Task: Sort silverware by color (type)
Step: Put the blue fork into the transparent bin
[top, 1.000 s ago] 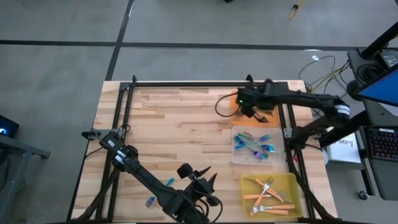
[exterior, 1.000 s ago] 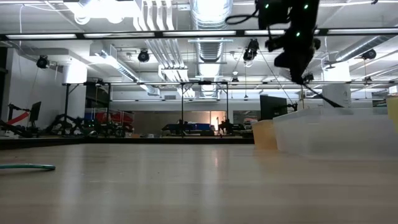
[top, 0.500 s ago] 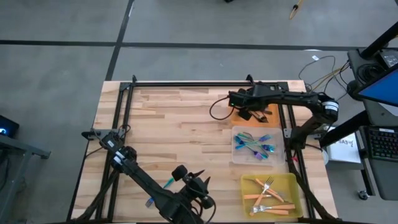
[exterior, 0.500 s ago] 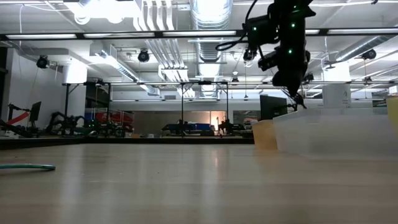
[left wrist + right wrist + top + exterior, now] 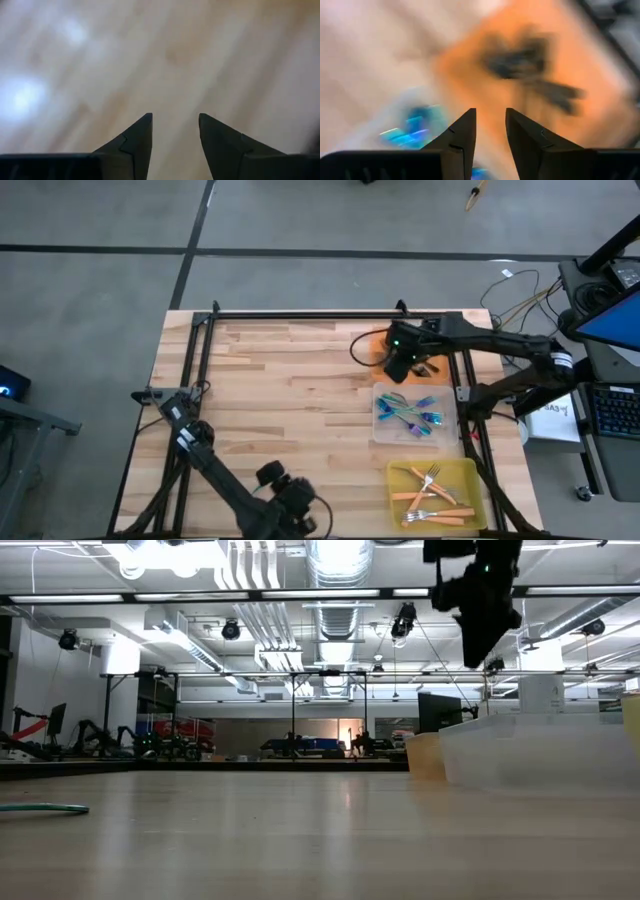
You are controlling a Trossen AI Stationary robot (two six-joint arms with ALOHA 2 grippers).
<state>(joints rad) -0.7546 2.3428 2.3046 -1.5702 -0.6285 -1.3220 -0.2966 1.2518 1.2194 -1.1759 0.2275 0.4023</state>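
Observation:
My right gripper (image 5: 402,367) hovers open above the orange tray (image 5: 374,346) at the table's far right, high in the low view (image 5: 480,635). Its wrist view (image 5: 490,125) shows dark-handled forks (image 5: 520,65) lying in that tray, blurred. Blue-handled forks (image 5: 410,414) lie in the clear tray (image 5: 380,430), orange-handled forks (image 5: 430,490) in the yellow tray (image 5: 470,470). My left gripper (image 5: 285,490) is open over bare wood at the near edge, empty in its wrist view (image 5: 175,130). One teal handle (image 5: 40,807) lies flat on the table.
The three trays stand in a row along the table's right side, orange farthest, yellow nearest. Black frame rails (image 5: 205,350) run along the far edge and both sides. The wide middle and far left of the wooden top (image 5: 280,380) hold nothing.
A dark fork hung below my right gripper a second ago; it no longer shows there. That gripper swung slightly toward the left and back over the orange tray. My left gripper drew back toward the near-left, down over the spot where one teal-handled fork lay.

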